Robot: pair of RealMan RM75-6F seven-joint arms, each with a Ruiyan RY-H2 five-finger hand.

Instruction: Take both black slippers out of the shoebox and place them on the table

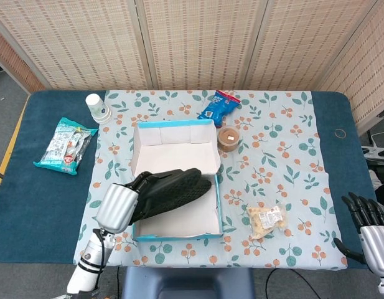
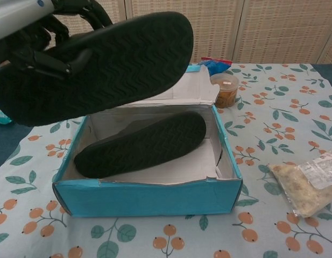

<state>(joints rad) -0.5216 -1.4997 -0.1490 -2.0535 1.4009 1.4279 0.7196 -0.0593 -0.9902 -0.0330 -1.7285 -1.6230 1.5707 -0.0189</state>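
Note:
My left hand (image 1: 117,206) grips one black slipper (image 1: 173,187) at its heel end and holds it in the air over the left part of the blue shoebox (image 1: 219,205). In the chest view this lifted slipper (image 2: 101,59) fills the upper left, its ridged sole facing the camera, with the dark fingers (image 2: 44,32) wrapped around it. The second black slipper (image 2: 141,145) lies sole up inside the shoebox (image 2: 149,197). The raised lid (image 1: 173,156) stands at the box's far side. My right hand (image 1: 368,219) hovers by the table's right front corner, fingers apart, holding nothing.
A stack of paper cups (image 1: 97,107) and a green snack bag (image 1: 66,144) lie at the left. A blue packet (image 1: 218,106) and a small brown tub (image 1: 228,138) sit behind the box. A clear food bag (image 1: 267,220) lies right of it.

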